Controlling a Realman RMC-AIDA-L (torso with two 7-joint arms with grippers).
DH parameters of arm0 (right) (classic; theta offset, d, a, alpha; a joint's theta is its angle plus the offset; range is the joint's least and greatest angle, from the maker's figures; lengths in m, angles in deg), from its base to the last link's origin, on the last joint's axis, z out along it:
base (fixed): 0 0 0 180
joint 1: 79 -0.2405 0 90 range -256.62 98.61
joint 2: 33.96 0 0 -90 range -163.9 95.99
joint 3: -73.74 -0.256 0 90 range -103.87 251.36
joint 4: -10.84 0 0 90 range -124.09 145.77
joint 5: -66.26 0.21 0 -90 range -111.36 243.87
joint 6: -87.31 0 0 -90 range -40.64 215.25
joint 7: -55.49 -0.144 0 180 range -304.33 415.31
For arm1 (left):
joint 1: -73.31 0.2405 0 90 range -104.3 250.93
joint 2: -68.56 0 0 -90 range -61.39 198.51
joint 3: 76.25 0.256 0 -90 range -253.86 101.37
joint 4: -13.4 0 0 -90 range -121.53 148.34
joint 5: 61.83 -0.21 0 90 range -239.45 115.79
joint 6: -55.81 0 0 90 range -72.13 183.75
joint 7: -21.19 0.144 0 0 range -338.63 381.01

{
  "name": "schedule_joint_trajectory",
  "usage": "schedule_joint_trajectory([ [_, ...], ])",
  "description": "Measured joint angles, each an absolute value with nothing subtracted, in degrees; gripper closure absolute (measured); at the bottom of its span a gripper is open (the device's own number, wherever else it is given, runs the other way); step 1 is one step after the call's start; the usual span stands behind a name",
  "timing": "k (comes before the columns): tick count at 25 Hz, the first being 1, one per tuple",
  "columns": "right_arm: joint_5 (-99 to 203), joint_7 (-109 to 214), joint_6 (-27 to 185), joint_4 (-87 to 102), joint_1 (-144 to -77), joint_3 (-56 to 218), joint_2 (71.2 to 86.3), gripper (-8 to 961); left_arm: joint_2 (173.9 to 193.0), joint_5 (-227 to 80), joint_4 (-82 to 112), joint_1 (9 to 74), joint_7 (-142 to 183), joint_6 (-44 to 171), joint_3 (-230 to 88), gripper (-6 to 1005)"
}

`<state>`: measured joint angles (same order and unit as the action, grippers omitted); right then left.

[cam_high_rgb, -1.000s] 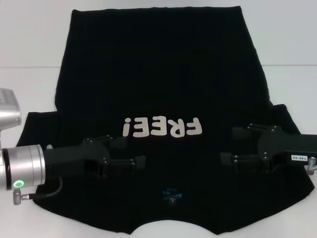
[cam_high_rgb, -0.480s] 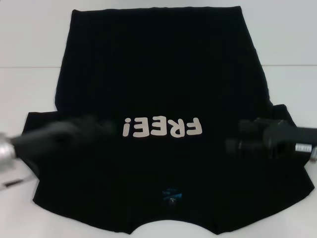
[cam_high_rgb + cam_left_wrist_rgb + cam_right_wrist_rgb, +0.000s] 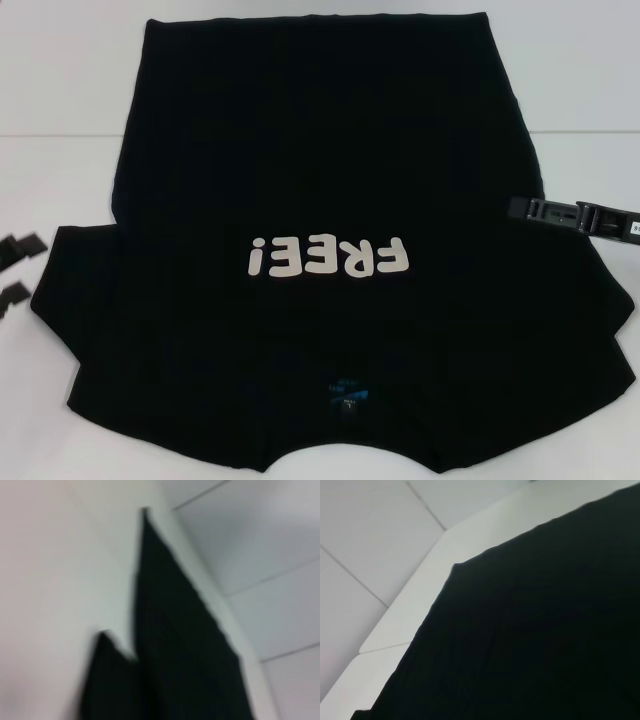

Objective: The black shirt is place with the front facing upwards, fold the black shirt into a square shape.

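Left gripper (image 3: 12, 272): pulled back off the shirt to the left edge, two finger tips apart, holding nothing.
Right gripper (image 3: 560, 213): withdrawn rightward over the sleeve; finger state cannot tell.
Black shirt (image 3: 320, 150): flat, lettering up, collar near; no fold made yet.

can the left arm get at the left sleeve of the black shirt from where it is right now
Probably yes. The left hand sits at the table's left edge, just beside the sleeve of the black shirt, which lies flat with nothing between them. The right hand is far across on the other side, out of the way.
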<state>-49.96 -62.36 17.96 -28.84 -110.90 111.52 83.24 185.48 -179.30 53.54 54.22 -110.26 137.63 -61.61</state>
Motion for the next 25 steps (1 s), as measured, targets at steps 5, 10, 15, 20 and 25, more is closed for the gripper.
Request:
schedule_joint_trajectory([
  [5, -49.85, -62.29, 18.48, -28.57, -111.31, 111.65, 83.42, 13, 185.46, -183.02, 51.3, 54.24, -111.62, 132.9, -61.63, 63],
  [10, -49.84, -62.11, 18.71, -28.54, -111.48, 111.8, 83.52, 12, 185.75, -183.55, 49.21, 53.94, -111.66, 129.41, -61.41, 63],
  [15, -49.84, -62.07, 18.8, -28.53, -111.51, 111.78, 83.59, 12, 185.76, -183.62, 48.13, 53.55, -111.91, 127.99, -60.0, 65],
  [20, -49.84, -62.07, 18.84, -28.53, -111.48, 111.51, 83.65, 13, 185.7, -183.65, 47.25, 52.75, -112.05, 127.53, -58.58, 68],
  [25, -49.84, -62.06, 18.85, -28.53, -111.22, 111.45, 83.75, 13, 185.62, -184.12, 46.66, 51.47, -114.04, 125.99, -56.24, 69],
])
